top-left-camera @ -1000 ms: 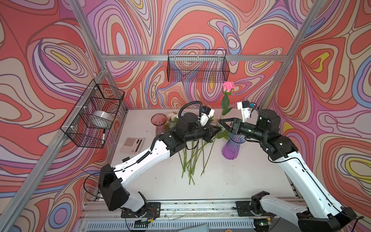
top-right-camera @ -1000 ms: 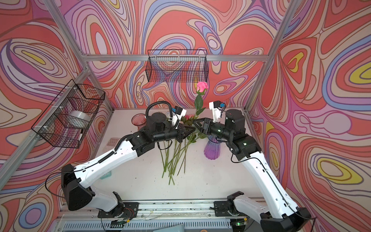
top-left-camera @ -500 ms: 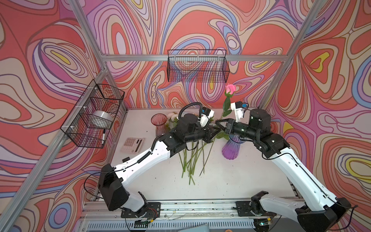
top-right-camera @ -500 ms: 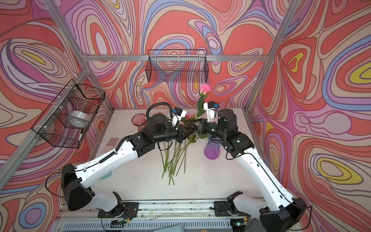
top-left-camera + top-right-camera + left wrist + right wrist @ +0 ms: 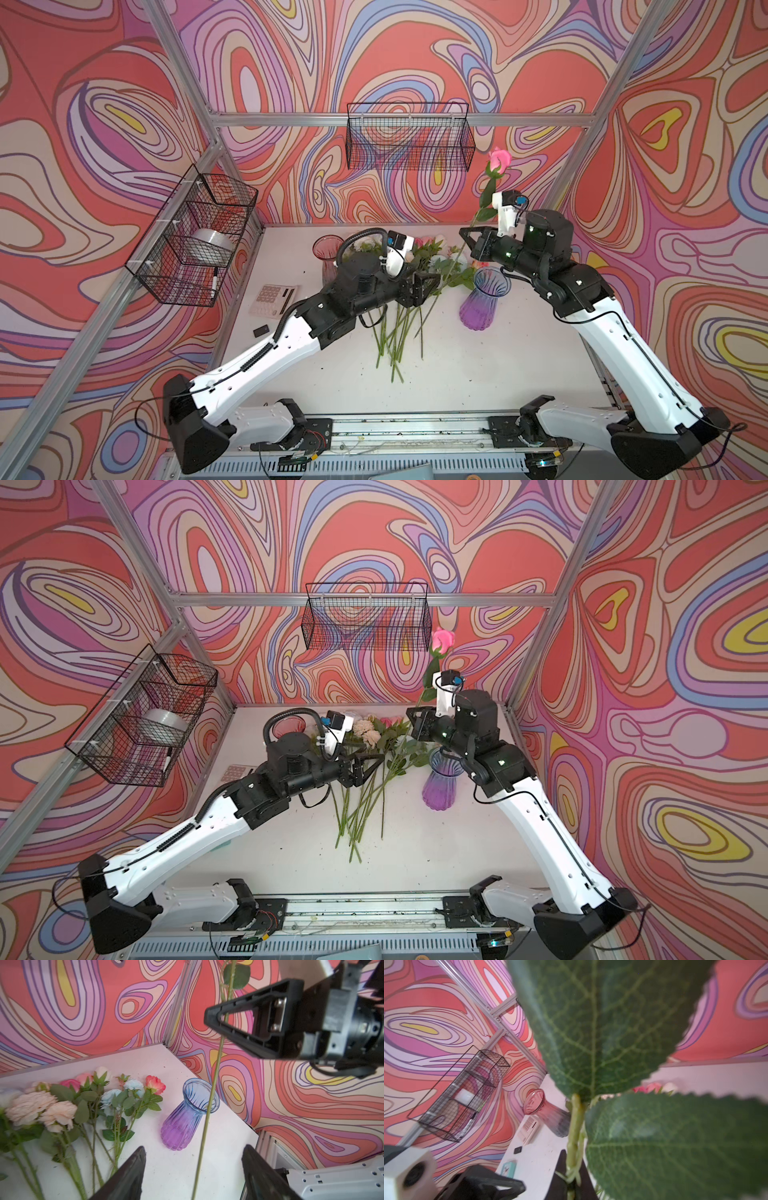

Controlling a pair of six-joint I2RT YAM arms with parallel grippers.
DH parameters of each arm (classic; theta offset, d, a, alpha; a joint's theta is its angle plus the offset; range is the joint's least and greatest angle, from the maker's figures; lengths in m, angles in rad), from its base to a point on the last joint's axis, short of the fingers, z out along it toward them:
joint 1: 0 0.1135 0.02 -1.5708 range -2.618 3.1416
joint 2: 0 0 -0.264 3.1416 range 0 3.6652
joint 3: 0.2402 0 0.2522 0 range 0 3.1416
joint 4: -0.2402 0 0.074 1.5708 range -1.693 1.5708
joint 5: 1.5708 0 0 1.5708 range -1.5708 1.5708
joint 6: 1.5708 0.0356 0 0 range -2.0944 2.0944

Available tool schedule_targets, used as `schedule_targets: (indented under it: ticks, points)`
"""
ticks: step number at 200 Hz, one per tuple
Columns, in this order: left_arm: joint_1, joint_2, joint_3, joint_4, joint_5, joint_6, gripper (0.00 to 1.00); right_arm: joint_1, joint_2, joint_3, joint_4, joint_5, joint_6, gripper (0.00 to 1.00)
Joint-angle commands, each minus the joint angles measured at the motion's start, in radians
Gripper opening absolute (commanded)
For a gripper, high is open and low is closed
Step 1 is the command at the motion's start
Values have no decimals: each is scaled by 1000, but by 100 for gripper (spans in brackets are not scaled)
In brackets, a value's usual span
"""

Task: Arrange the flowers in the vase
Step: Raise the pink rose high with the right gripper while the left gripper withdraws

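Though mostly screened by two big green leaves (image 5: 602,1032) in the right wrist view, glimpsed at that view's edge: right gripper (image 5: 572,1186) pinched shut on the stem of the pink flower (image 5: 576,1126). Seen clearly only from the left wrist: left gripper (image 5: 193,1174) spread wide, fingers (image 5: 128,1176) either side of the lower stem without touching it; purple-blue vase (image 5: 187,1122) upright just beyond; other flowers (image 5: 62,1109) lying flat on the table (image 5: 145,1059). Shown only in both top views: pink bloom held high near the back wire basket (image 5: 409,137), stem slanting down beside the vase, outside it. Against a second ago: left jaws let go of the stem, right jaws closed on it, bloom carried higher and toward the right arm.
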Motion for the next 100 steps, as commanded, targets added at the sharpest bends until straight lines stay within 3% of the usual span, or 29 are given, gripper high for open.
schedule_targets:
  ticks: [1,57,100]
  points:
    - [12,-93,-59,-35,-97,37,77,8,32,135,-99,197,-115,4]
    - [24,-187,-126,-104,-145,56,77,7,136,472,-266,483,-252,4]
    - [26,-159,-151,-123,-173,50,77,5,127,463,-302,642,-331,4]
